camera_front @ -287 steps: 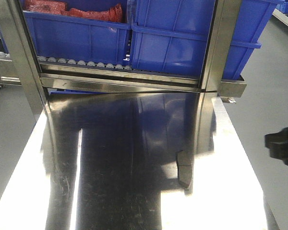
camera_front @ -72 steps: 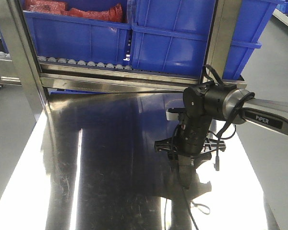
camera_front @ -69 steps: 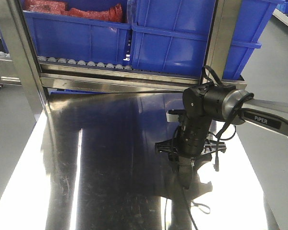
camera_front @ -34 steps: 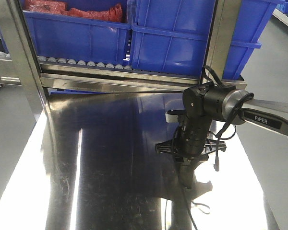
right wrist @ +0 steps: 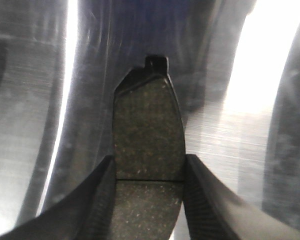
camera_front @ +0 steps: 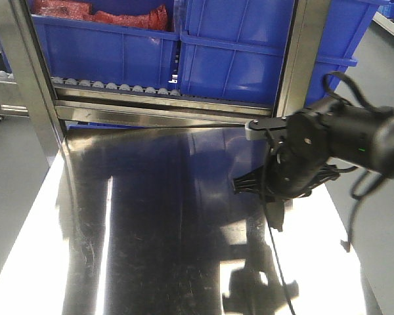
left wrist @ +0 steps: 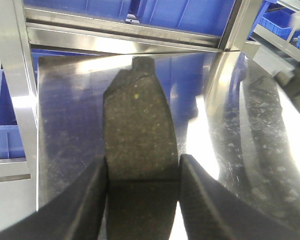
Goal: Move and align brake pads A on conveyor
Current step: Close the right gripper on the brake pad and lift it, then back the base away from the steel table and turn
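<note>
right gripper (camera_front: 274, 209) risen off the steel table (camera_front: 151, 230) and shifted toward its right edge, its arm now blurred and swung higher, brake pad (right wrist: 149, 125) gone from its resting spot, lifted clear, pinched between the gripper's fingers

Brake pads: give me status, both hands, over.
Left hand shut on one dark grey curved brake pad. Right hand shut on a second dark grey pad, above the shiny steel table. Roller conveyor in view at the back. Nothing in the way seen.

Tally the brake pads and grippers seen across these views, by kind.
Brake pads: 2, one in the left gripper, one in the right gripper
Grippers: 2
Total: 4
</note>
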`<state>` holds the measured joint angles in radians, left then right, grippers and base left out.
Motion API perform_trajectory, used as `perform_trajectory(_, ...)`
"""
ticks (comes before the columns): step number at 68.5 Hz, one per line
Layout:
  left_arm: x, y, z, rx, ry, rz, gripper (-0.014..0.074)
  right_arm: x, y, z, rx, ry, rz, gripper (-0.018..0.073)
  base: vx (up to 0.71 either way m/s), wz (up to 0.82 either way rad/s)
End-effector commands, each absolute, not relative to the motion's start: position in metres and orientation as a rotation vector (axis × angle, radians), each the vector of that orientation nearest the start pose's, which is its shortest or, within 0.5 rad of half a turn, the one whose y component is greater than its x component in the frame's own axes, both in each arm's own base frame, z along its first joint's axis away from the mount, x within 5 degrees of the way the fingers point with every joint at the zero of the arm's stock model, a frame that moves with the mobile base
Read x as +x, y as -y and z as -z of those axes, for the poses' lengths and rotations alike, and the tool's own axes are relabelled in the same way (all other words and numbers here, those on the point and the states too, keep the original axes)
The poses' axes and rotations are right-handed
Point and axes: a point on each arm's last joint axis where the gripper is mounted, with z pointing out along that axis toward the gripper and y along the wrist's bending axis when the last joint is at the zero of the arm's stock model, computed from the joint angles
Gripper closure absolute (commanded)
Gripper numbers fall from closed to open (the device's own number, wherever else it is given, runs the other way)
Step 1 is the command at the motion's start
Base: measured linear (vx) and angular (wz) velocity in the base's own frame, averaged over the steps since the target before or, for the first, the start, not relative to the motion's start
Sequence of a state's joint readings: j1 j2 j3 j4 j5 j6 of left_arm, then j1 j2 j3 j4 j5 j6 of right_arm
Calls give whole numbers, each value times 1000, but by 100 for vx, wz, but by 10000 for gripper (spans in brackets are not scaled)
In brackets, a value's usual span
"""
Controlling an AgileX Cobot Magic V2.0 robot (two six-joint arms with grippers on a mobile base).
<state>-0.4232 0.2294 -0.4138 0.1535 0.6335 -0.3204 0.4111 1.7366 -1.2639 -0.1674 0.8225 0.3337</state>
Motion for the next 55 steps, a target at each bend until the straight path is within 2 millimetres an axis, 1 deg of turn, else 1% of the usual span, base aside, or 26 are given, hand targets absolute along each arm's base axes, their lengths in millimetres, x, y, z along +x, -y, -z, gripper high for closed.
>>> perform_trajectory(1,55,17,-297,164,-1827,355,603,317,-122,-276,-264,-2541,-18,566,0,0)
perform_trajectory(12,55,17,-297,164,-1827,355,603,285,-106,-297,-291,-2435,-7,564,0,0)
perform_trajectory(13,55,17,-297,164,-1827,355,603,281,-104,-302,-291,-2415,-11,564,0,0)
perform_trajectory(22,55,17,-297,164,-1827,355,603,251,-92,-320,-280,-2306,-63,564,0,0)
perform_trajectory(32,55,17,-297,164,-1827,355,603,219,-80,-332,-258,-2198,-125,564,0,0)
perform_trajectory(42,55,17,-297,164,-1827,355,603,188,-69,-335,-242,-2118,-171,564,0,0)
perform_trajectory(52,55,17,-297,164,-1827,355,603,159,-57,-330,-236,-2050,-195,564,0,0)
perform_trajectory(55,55,17,-297,164,-1827,355,603,150,-53,-326,-237,-2028,-202,564,0,0)
